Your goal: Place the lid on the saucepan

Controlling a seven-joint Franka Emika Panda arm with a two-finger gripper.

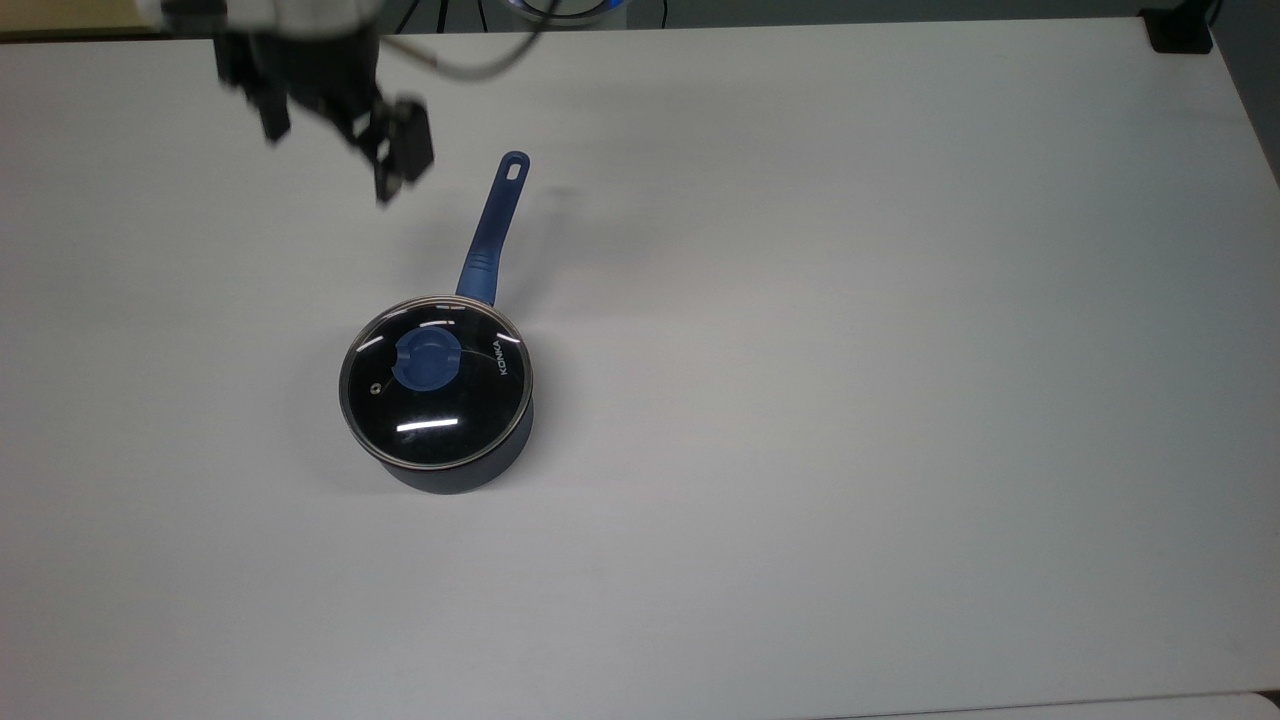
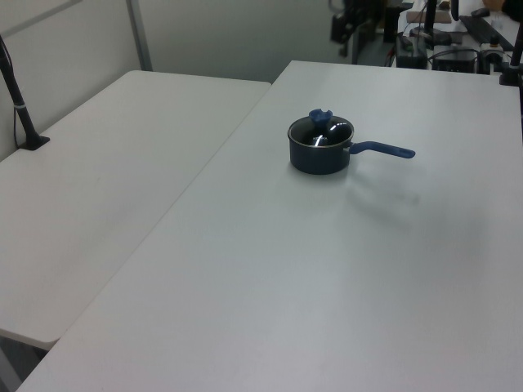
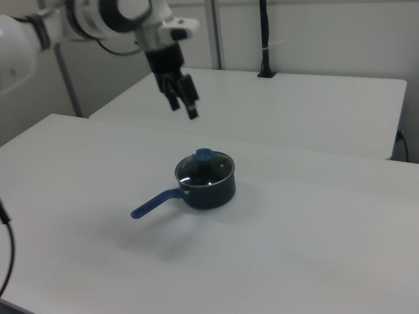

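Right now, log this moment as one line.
lid: seated on saucepan | gripper: open, empty, raised clear of pan | saucepan handle: toward the top view's top | task: looks done

One saucepan (image 1: 470, 470), one lid (image 1: 436, 381) (seated on it), one pincer (image 1: 335, 150), two tables (image 2: 343, 269).

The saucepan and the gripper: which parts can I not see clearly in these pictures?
- The saucepan's inside: the top view, dark under the lid and its glare.
- The saucepan's far wall: the right view, hidden by its own body.
- The arm above the gripper: the top view, cut off by the top edge.
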